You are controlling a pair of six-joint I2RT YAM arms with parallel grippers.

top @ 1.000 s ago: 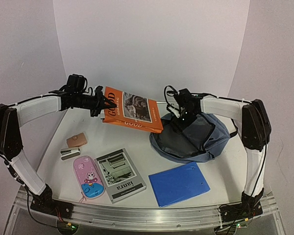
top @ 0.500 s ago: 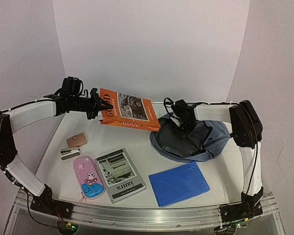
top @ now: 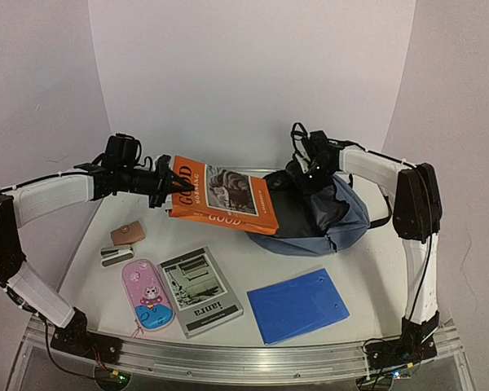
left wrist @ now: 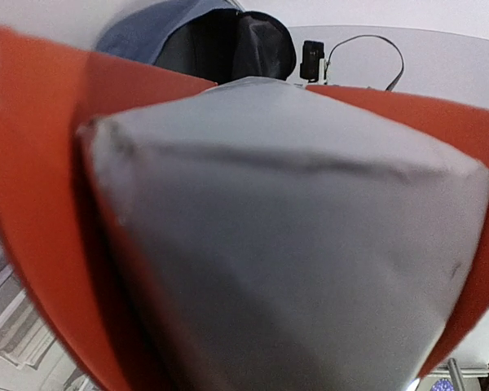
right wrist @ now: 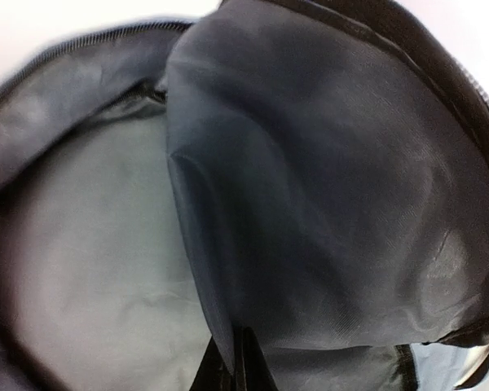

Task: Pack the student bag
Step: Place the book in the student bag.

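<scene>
White tabletop (top: 253,259), and the student bag (top: 342,216) slumps on it. Right hand (top: 308,169) is pinched shut on the bag's rim, fingertips buried in fabric. Left of the bag, left hand (top: 169,182) clamps an orange book (top: 220,195), whose corner overlaps the bag's edge.

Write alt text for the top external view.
The left pincer holds an orange book in the air next to the open student bag, whose rim the right pincer grips. A pink pencil case, grey booklet and blue folder lie nearer the camera.
</scene>
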